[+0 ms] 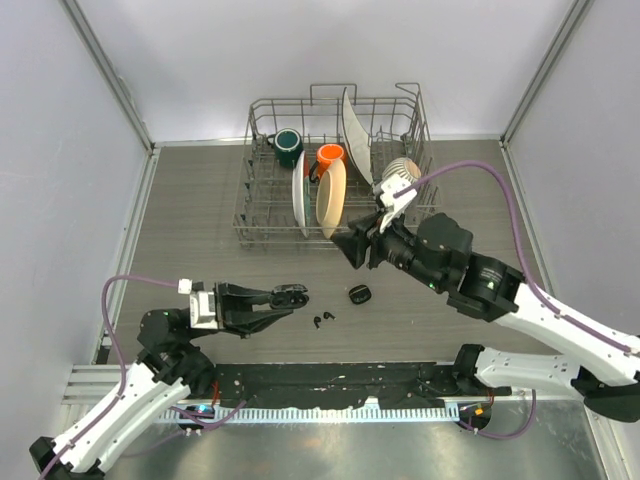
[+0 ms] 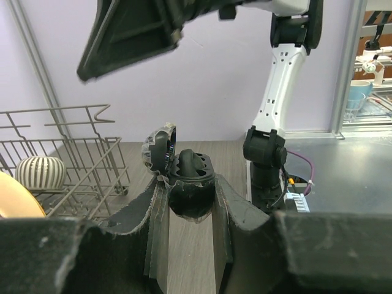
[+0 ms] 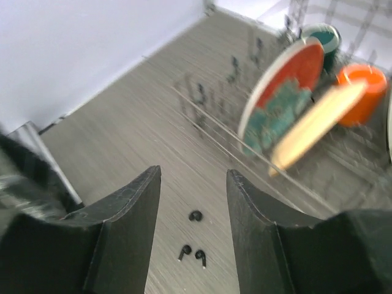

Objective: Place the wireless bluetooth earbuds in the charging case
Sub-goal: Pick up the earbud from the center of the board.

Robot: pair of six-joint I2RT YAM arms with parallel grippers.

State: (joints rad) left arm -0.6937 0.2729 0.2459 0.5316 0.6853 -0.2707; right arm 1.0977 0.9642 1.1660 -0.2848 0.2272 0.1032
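Left wrist view: the left pincer [image 2: 190, 188] is clamped tight around the charging case [image 2: 191, 166], whose lid stands open. The right pincer [image 3: 193, 177] hangs above the table [image 1: 190, 220], jaws apart with nothing between them. Through its gap show the wireless bluetooth earbuds [image 3: 195, 215], three tiny black pieces lying loose on the table between the two arms. Farther back stands a dish rack [image 1: 262, 190] with plates and mugs.

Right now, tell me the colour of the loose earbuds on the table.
Black earbuds; right wrist view shows them best.
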